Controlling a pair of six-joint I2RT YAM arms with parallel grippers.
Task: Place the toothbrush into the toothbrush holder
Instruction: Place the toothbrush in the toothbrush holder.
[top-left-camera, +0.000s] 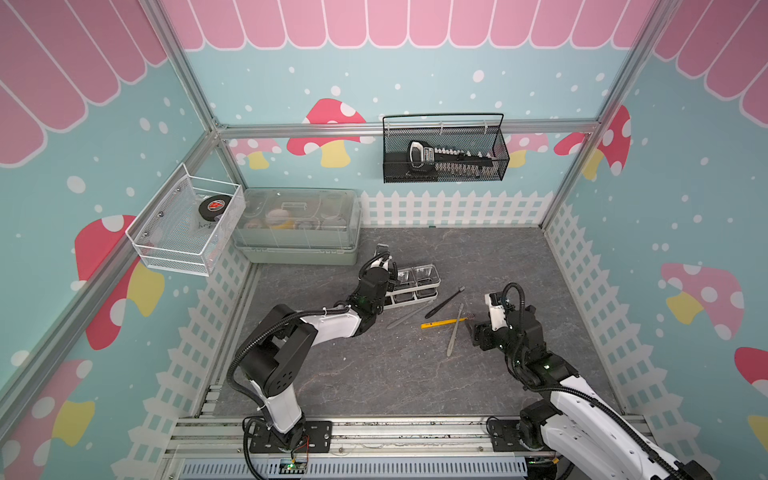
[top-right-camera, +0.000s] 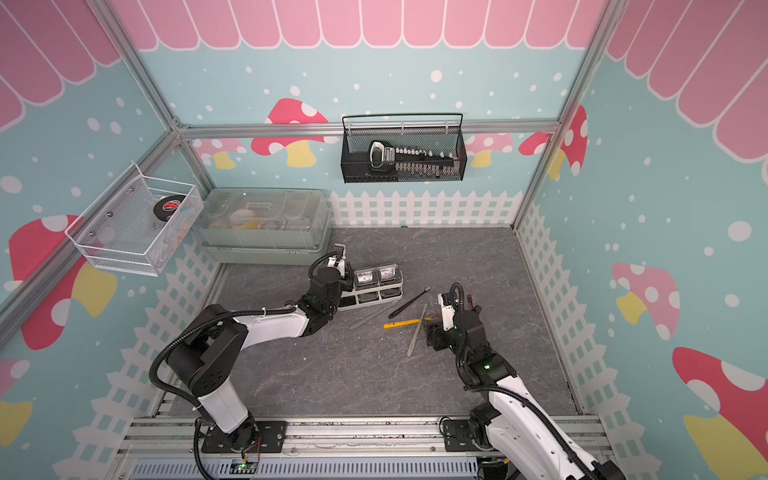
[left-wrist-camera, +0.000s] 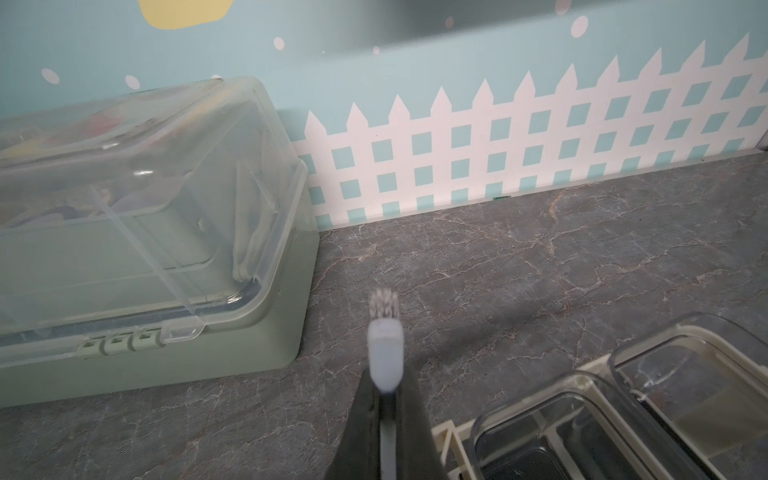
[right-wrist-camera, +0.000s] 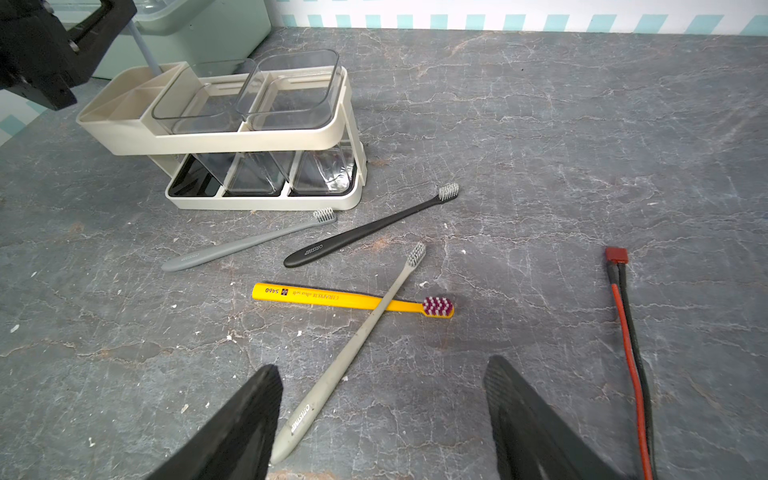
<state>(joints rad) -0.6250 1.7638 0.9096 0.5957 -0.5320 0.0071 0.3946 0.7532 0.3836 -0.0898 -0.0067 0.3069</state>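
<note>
The pale blue-grey plastic toothbrush (left-wrist-camera: 385, 345) is clamped in the left gripper (left-wrist-camera: 387, 388), whose jaws are closed on its handle with the bristle head pointing up. In the right wrist view the handle runs down from that claw, slightly tilted, to the divided slotted end of the small off-white oblong plastic toothbrush holder (right-wrist-camera: 249, 137), the end away from its two clear square cups (right-wrist-camera: 291, 83). Whether the handle's tip is inside a slot or only behind the rim, I cannot tell. The coming move looks like the left gripper opening to let go of the brush.

In a top view the left arm (top-left-camera: 332, 324) reaches forward, its wrist bent upward over that end of the holder. The right gripper (right-wrist-camera: 382, 365) stands open and empty, low over a beige toothbrush (right-wrist-camera: 357, 353) lying across a yellow toothbrush (right-wrist-camera: 316, 297) on the grey marbled table (right-wrist-camera: 540, 166).
</note>
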